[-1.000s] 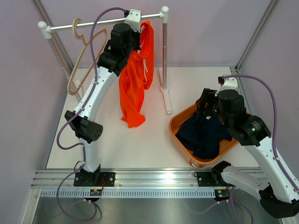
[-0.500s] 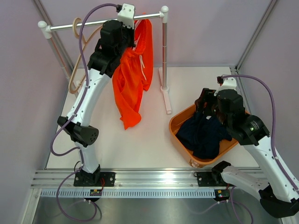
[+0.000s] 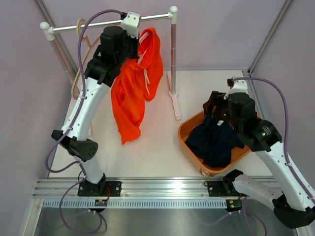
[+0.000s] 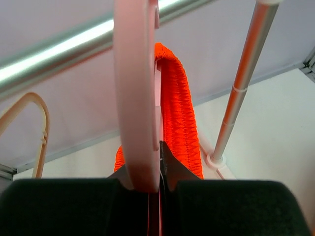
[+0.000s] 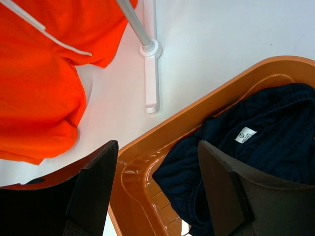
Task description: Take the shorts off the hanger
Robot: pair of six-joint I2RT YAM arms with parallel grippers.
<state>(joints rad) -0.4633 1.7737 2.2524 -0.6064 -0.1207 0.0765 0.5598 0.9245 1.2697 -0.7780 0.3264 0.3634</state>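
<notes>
Seen from above, the bright orange fabric shorts (image 3: 130, 93) dangle limp and twisted over the white tabletop (image 3: 157, 142). They hang from the top of the raised left arm, just beside the silver rail (image 3: 93, 24). The arm itself hides the left jaws in that view.

The left wrist camera shows them pinched shut on the pale pink hanger (image 4: 135, 98), with a sliver of orange cloth in the same narrow gap. The shorts' ribbed elastic waistband (image 4: 177, 113) is draped right behind the hanger. A thin tan hanger (image 4: 44, 129) hangs off to one side below the rail.

The overhead view shows the dark navy shorts (image 3: 214, 142) crumpled inside the orange plastic tub (image 3: 184, 130), well apart from the orange pair. The right wrist camera shows the small white label (image 5: 244, 134) sewn into them. It carries a round dark logo and print too small to read.

That camera also shows the right jaws standing wide apart with nothing between the dark fingers (image 5: 93, 191). They hover over the tub's rim. A white drawstring (image 5: 47, 34) crosses the orange cloth.
</notes>
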